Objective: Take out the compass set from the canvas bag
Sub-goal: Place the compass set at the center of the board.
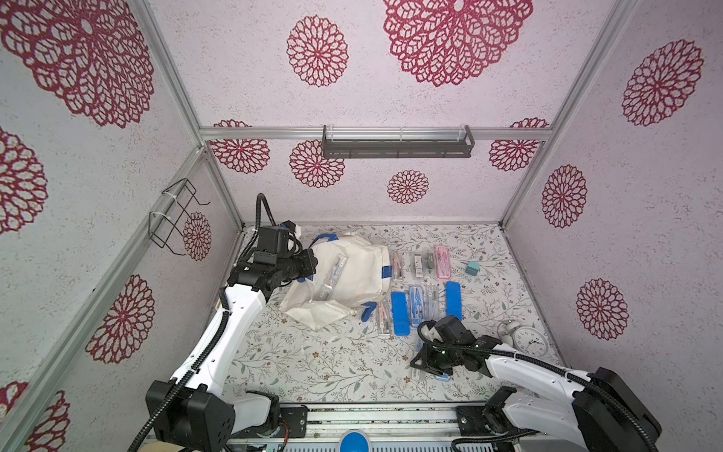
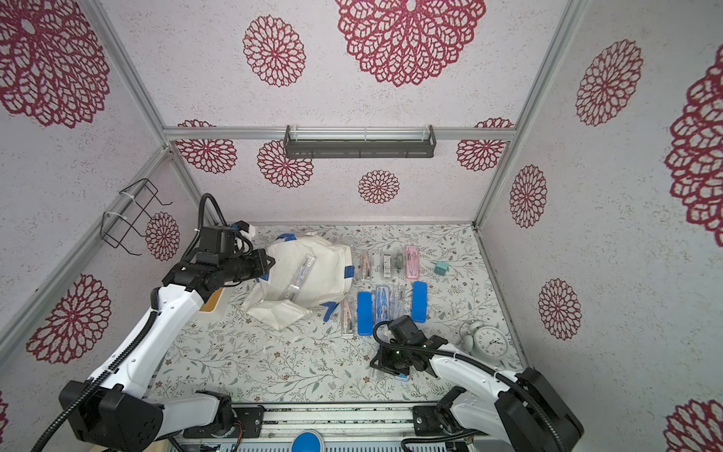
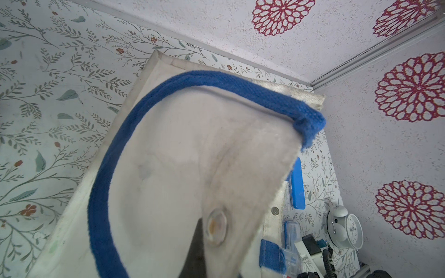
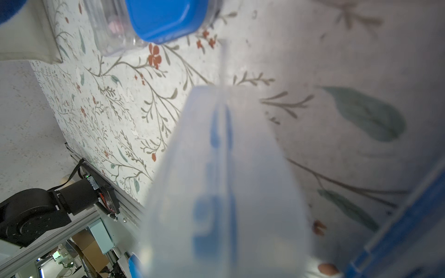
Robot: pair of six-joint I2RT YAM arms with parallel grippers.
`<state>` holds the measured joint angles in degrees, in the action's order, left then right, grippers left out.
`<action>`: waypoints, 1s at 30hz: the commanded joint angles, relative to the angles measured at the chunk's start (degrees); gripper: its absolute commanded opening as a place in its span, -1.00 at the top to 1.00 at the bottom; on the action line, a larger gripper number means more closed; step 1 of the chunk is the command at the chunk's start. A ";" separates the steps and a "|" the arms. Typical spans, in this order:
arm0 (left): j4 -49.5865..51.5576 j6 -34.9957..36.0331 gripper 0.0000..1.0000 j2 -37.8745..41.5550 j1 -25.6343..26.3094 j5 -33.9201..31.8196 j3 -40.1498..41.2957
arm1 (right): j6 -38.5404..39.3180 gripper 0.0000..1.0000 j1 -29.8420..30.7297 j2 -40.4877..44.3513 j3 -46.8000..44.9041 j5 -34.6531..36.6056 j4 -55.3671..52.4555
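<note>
A clear case with blurred blue shapes inside fills the right wrist view, running straight out from the lens. The right gripper is clamped on it, low over the front right of the flowered table. Whether the case touches the tabletop cannot be told.

In the left wrist view, off-white cloth with a snap button and a blue handle hangs close to the lens. The left gripper is closed on the rim of the canvas bag. The bag lies crumpled at the back left of the table, and a second clear case rests inside it.

Just beside the bag, toward the right, slim cases lie in two rows — among them a blue case and a pink case. A white alarm clock stands near the right wall, close to the right arm.
</note>
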<state>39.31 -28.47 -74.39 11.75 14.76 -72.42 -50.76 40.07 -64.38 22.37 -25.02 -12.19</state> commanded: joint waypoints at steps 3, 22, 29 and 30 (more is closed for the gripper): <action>-3.62 0.60 1.00 -0.05 0.38 1.40 -2.28 | -1.00 0.58 0.51 -0.77 0.89 2.02 0.41; -3.93 1.93 1.00 -1.81 0.62 3.99 -3.19 | -4.76 0.04 0.35 9.27 7.10 11.60 -16.72; -4.07 1.57 1.00 -1.13 0.66 4.15 -2.30 | -4.98 0.10 0.43 2.01 10.65 14.99 -15.85; -4.18 1.40 1.00 -0.96 0.71 4.12 -2.13 | -5.28 0.15 0.40 1.79 11.23 15.86 -16.40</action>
<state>38.65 -27.64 -76.40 12.03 17.52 -73.36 -55.20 40.34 -62.11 30.52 -13.04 -26.92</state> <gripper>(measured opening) 0.063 0.433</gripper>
